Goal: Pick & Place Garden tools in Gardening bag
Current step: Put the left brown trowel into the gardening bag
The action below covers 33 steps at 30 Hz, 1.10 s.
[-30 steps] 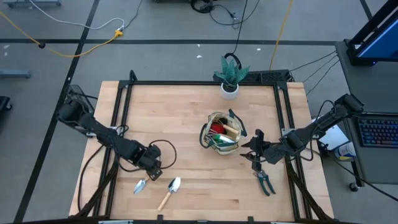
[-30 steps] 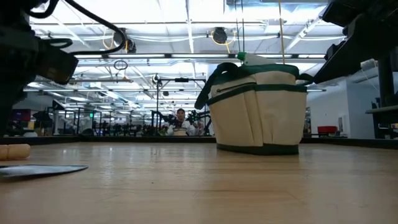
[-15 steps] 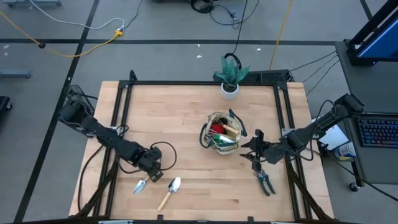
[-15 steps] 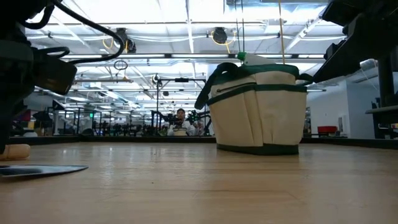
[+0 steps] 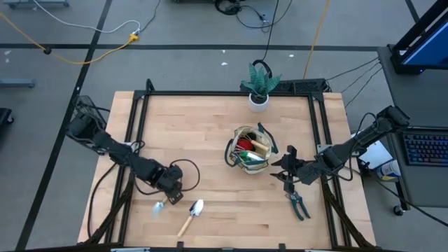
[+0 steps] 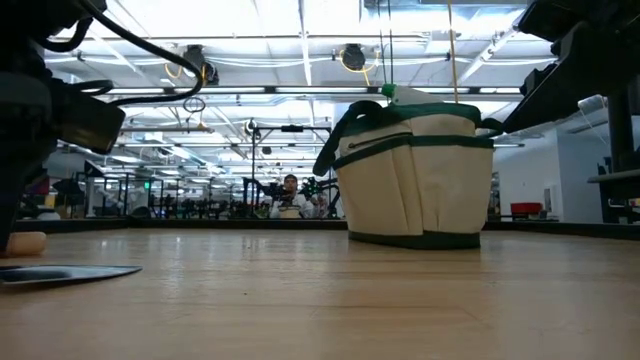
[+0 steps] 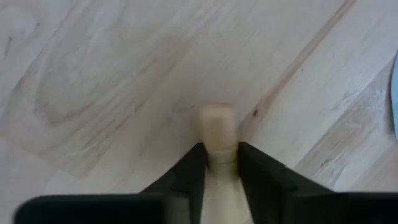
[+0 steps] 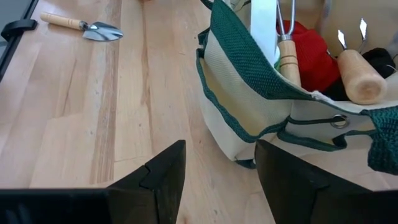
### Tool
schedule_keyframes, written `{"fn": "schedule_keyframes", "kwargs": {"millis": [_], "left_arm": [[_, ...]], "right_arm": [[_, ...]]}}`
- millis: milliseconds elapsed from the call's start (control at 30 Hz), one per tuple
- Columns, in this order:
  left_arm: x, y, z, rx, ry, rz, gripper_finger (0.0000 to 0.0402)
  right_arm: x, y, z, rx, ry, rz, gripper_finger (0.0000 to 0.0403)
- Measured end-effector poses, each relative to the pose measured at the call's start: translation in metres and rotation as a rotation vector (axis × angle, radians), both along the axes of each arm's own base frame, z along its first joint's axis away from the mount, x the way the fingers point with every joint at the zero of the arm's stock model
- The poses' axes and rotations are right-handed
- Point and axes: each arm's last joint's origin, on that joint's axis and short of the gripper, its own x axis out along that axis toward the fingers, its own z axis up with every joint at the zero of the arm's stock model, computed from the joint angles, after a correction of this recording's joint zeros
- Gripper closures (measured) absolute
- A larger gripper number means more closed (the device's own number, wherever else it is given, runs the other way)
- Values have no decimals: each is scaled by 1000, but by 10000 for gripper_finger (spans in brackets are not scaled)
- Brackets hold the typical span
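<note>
A wooden-handled trowel lies near the table's front left, its metal blade [image 5: 158,207] showing beside my left gripper [image 5: 170,189], which points down and is shut on its handle [image 7: 217,127]. A second trowel [image 5: 190,215] lies just to the right. The tan gardening bag [image 5: 248,149] stands mid-table with a red piece [image 8: 311,59] and wooden handles [image 8: 357,74] inside. My right gripper [image 8: 217,186] hovers open just right of the bag. Dark pruning shears [image 5: 298,204] lie flat near the table's right side. My left gripper pinches the trowel's wooden handle [image 7: 219,158] between its two fingers [image 7: 189,171], just short of the handle's free end. The fingers come from above, pointing down, and lie across the handle. The trowel lies on the table.
A green plant in a white pot [image 5: 259,87] stands at the table's far edge. A black frame [image 5: 143,98] runs round the tabletop. Bare wood lies between the trowels and the bag. People show far off in the room behind the table [image 6: 290,195].
My left gripper has come down onto the trowel's handle. My right gripper has kept still.
</note>
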Motion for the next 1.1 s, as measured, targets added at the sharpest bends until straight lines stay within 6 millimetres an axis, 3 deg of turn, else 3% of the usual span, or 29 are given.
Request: {"fn": "schedule_keyframes", "kwargs": {"millis": [100, 367, 733, 1100], "left_arm": [[1, 3, 0, -7, 6, 14, 342], [18, 11, 14, 25, -85, 1, 342], [72, 21, 85, 173, -409, -227, 335], [109, 57, 155, 457, -644, -587, 332]], "right_arm": [[0, 0, 0, -11, 1, 8, 220], [0, 0, 0, -15, 0, 8, 220], [0, 0, 0, -19, 0, 11, 220], [1, -1, 1, -53, -3, 33, 220]]}}
